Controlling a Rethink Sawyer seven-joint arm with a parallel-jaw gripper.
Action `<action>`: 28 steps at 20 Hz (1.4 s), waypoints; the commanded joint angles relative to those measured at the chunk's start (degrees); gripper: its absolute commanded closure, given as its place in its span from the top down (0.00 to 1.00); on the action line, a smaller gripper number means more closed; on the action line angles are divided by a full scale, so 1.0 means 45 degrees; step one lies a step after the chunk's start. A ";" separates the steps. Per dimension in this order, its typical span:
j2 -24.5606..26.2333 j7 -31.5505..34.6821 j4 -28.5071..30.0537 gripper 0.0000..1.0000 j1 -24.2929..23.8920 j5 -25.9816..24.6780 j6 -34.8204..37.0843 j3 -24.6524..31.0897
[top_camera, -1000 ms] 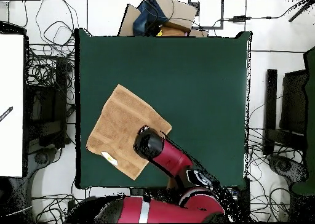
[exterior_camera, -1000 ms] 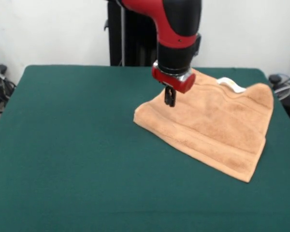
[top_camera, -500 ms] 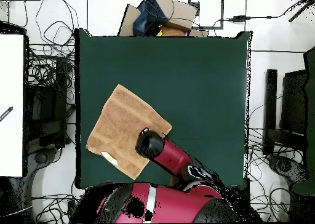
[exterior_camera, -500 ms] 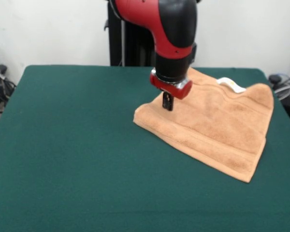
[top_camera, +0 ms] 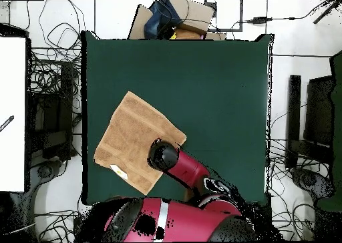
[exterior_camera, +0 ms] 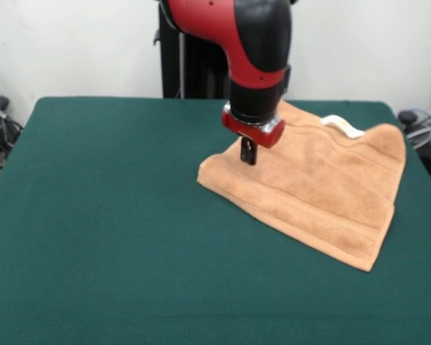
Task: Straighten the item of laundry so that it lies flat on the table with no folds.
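Note:
The tan towel (exterior_camera: 323, 194) lies on the right part of the green table (exterior_camera: 115, 215), rumpled along its far edge, with a white tag (exterior_camera: 343, 126) at that edge. My gripper (exterior_camera: 248, 159) points straight down with its narrow black fingers together and its tips pressed into the towel near its left corner. In the overhead view the towel (top_camera: 130, 137) lies tilted near the table's (top_camera: 214, 87) left edge with the tag (top_camera: 117, 171) at its lower side. There the arm's wrist (top_camera: 162, 155) covers the gripper.
The black pedestal (exterior_camera: 194, 50) stands behind the table's far edge. Cables lie on the floor around the table (top_camera: 53, 73). A box with clutter (top_camera: 177, 17) sits beyond one end. A white panel (top_camera: 12, 113) stands at the left.
My gripper has come down a little and slightly left onto the towel. The towel's left corner has shifted very slightly left. The rest of the towel has not moved.

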 commanded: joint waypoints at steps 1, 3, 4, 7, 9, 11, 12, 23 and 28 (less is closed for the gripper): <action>0.1370 0.0975 -0.2891 0.00 -0.0043 -0.0309 -0.0358 0.0981; 0.1558 0.0912 -0.3032 0.00 -0.0280 -0.0601 -0.0588 0.1106; 0.1596 0.0914 -0.3094 0.00 -0.0301 -0.0783 -0.0749 0.1031; 0.1634 0.0686 -0.3449 0.00 -0.0505 -0.1219 -0.0486 0.0829; 0.1505 0.0600 -0.3642 0.00 -0.0620 -0.1442 -0.0053 0.0681; 0.1345 0.0582 -0.3827 0.00 -0.0721 -0.1640 0.0355 0.0531; 0.1246 0.0571 -0.3832 0.00 -0.0839 -0.1730 0.0635 0.0603; 0.0366 0.0461 -0.3973 0.00 -0.1218 -0.2654 0.2257 0.0423; 0.0700 0.0033 -0.4316 0.00 -0.1797 -0.3426 0.1953 0.0617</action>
